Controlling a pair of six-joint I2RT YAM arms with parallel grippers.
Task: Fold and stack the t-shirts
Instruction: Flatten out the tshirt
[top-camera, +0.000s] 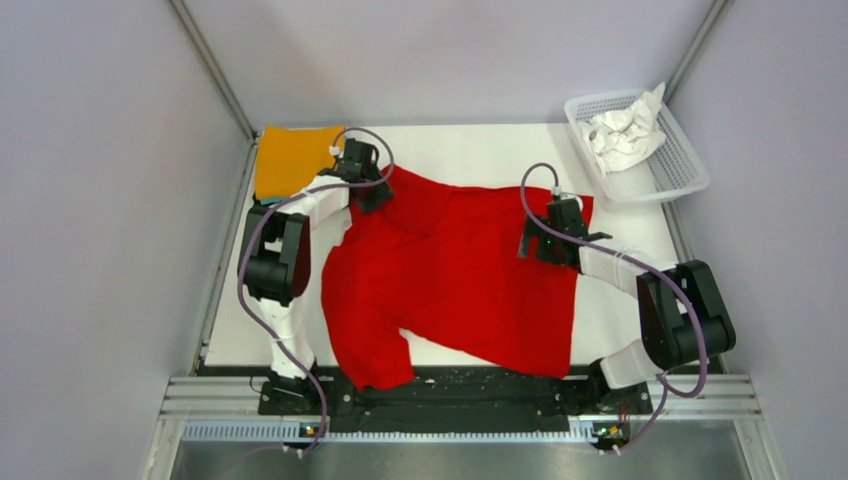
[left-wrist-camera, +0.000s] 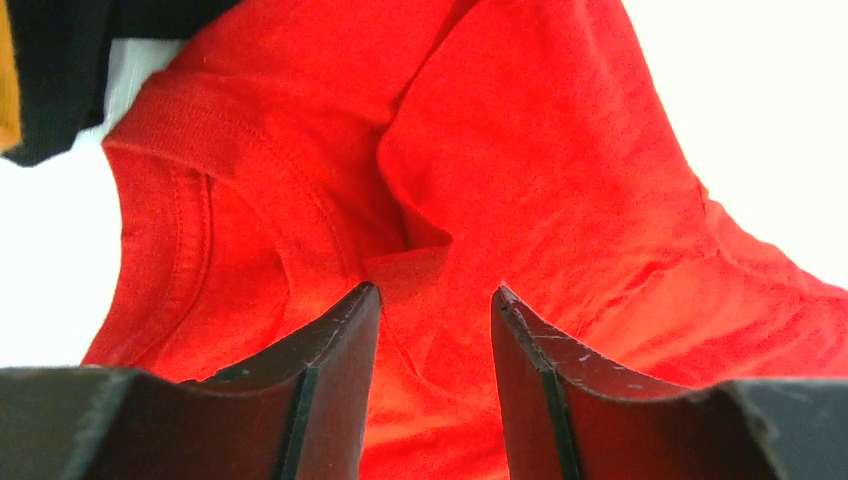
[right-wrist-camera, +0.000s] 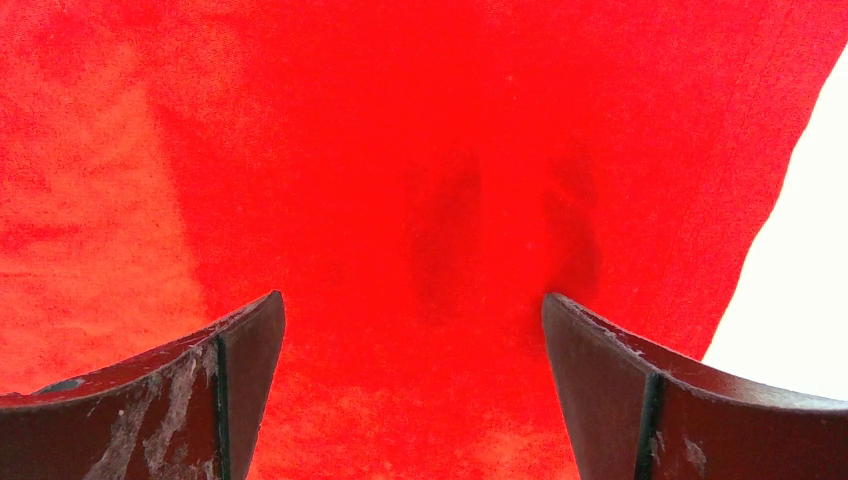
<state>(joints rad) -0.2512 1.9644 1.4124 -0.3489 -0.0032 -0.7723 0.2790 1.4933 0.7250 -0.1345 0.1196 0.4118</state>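
A bright red t-shirt (top-camera: 450, 280) lies spread on the white table, one sleeve hanging toward the near edge. My left gripper (top-camera: 377, 194) sits at the shirt's far left corner. In the left wrist view its jaws (left-wrist-camera: 435, 290) are open over a fold of red cloth (left-wrist-camera: 540, 170) beside the ribbed collar (left-wrist-camera: 190, 130). My right gripper (top-camera: 537, 247) hovers over the shirt's right part. In the right wrist view it (right-wrist-camera: 412, 298) is wide open above flat red cloth (right-wrist-camera: 380, 150). A folded orange shirt (top-camera: 292, 158) lies at the back left. A crumpled white shirt (top-camera: 625, 130) lies in the basket.
The white mesh basket (top-camera: 680, 165) stands at the back right corner. A teal edge (top-camera: 260, 201) shows under the orange shirt. Black cloth (left-wrist-camera: 60, 60) shows at the upper left of the left wrist view. Bare white table (top-camera: 620, 310) lies right of the red shirt. Grey walls enclose the table.
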